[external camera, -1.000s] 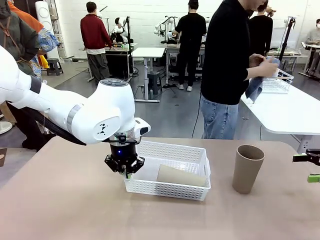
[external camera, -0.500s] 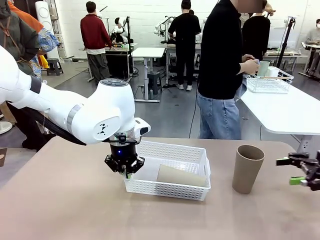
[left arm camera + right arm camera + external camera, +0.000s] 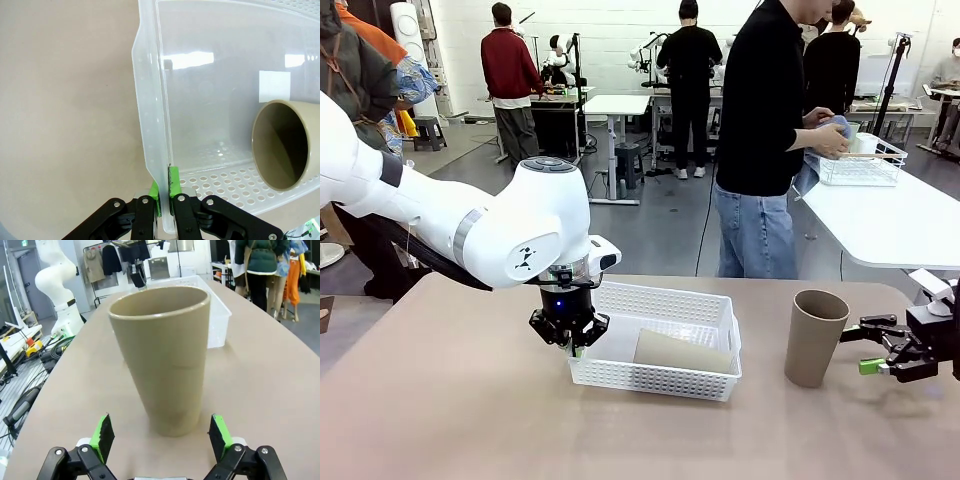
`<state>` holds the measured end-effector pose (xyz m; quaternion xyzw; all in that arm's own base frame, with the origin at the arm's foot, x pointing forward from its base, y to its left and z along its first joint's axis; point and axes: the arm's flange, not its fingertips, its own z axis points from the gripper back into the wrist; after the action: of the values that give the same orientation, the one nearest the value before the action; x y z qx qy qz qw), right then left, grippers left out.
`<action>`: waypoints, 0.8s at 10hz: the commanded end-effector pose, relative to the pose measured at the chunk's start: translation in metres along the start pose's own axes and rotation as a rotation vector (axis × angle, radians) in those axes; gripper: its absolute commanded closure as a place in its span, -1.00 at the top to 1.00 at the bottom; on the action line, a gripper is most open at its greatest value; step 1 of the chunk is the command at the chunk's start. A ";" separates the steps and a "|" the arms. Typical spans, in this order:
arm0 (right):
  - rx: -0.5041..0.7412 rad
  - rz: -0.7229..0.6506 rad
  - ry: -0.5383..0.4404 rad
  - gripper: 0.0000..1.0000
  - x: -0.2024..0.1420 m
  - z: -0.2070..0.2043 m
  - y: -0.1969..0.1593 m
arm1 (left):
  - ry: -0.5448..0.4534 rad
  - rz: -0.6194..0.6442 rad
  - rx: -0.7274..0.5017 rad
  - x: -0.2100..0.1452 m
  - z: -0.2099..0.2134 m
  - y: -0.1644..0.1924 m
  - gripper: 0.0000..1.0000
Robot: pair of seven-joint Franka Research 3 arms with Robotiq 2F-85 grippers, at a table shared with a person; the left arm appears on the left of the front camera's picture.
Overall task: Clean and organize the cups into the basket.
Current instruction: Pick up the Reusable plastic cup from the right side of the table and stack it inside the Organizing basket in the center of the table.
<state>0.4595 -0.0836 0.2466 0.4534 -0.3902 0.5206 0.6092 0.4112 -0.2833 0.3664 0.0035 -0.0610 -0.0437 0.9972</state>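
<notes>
The white lattice basket (image 3: 665, 297) sits mid-table with one taupe cup (image 3: 680, 352) lying on its side inside. My left gripper (image 3: 570, 343) is shut on the basket's left rim; in the left wrist view its green pads (image 3: 173, 181) pinch the basket wall (image 3: 150, 125), and the lying cup's mouth (image 3: 285, 145) faces the camera. A second taupe cup (image 3: 815, 337) stands upright to the right of the basket. My right gripper (image 3: 873, 347) is open just right of it, apart from it. In the right wrist view this cup (image 3: 165, 355) stands ahead of the open right gripper (image 3: 162, 432).
A person in black stands at the far side, hands working with a blue cloth (image 3: 835, 125) over a wire basket (image 3: 860, 165) on the white table behind. Bare tabletop lies in front of the basket (image 3: 217, 315) and to its left. The table's right edge is near my right gripper.
My right gripper has come in from the right edge toward the upright cup, still open. The left gripper and basket have not moved. The person shifted at the far table.
</notes>
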 end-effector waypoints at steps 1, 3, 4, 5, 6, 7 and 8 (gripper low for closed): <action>-0.032 -0.023 -0.011 1.00 0.002 -0.007 -0.012 | -0.015 -0.006 -0.006 0.000 0.002 -0.001 -1.00; -0.023 -0.044 -0.012 1.00 -0.001 -0.019 -0.022 | -0.015 -0.006 -0.006 0.000 0.002 -0.001 -1.00; -0.014 -0.048 -0.007 1.00 -0.002 -0.028 -0.027 | -0.015 -0.006 -0.006 0.000 0.002 -0.001 -1.00; 0.000 -0.044 -0.006 1.00 0.000 -0.036 -0.030 | -0.015 -0.006 -0.006 0.000 0.002 -0.001 -1.00; 0.009 -0.043 -0.001 1.00 0.001 -0.042 -0.032 | -0.015 -0.006 -0.006 0.000 0.002 -0.001 -1.00; 0.016 -0.037 0.001 1.00 0.002 -0.045 -0.032 | -0.015 -0.006 -0.006 0.000 0.002 -0.001 -1.00; 0.016 -0.036 -0.002 1.00 0.004 -0.047 -0.033 | -0.015 -0.006 -0.006 0.000 0.002 -0.001 -1.00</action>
<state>0.4853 -0.0413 0.2313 0.4696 -0.3757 0.5216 0.6052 0.4112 -0.2833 0.3664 0.0035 -0.0610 -0.0437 0.9972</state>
